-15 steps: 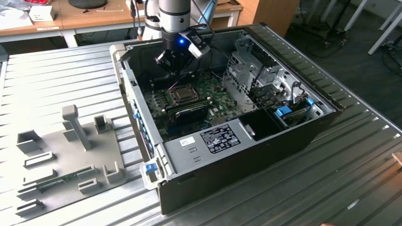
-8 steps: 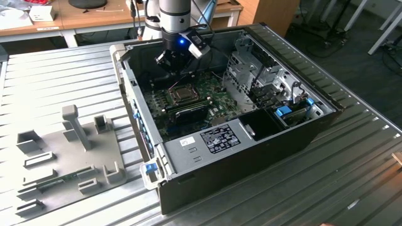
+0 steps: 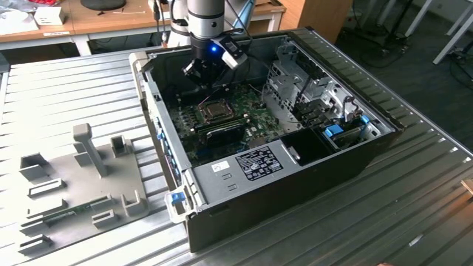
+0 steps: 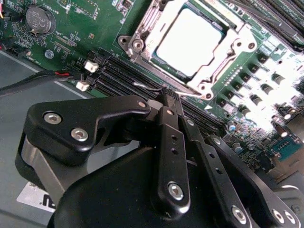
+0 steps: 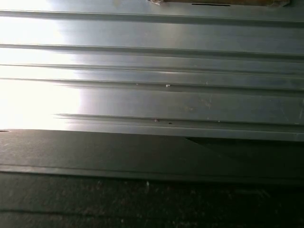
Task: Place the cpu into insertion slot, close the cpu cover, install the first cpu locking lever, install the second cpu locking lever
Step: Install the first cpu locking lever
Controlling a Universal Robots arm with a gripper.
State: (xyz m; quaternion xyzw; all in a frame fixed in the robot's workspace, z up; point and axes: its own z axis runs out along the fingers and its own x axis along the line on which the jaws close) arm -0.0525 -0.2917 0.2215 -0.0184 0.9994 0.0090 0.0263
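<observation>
While the arm hangs inside the open computer case in the exterior view, I see the gripper above the green board. It is near the insertion slot but apart from it, towards the case's far wall. The case stands on the ribbed table.

In the second wrist view the cpu lies seated in the slot. The cpu cover looks folded down around it, so I judge the first two steps done. The fingers are pressed together with nothing between them. Their tips sit just beside a thin metal rod at the socket's edge, which I take for a locking lever. Whether either lever is latched I cannot tell.

In the first wrist view I get the bright ribs of the table and a dark panel.
</observation>
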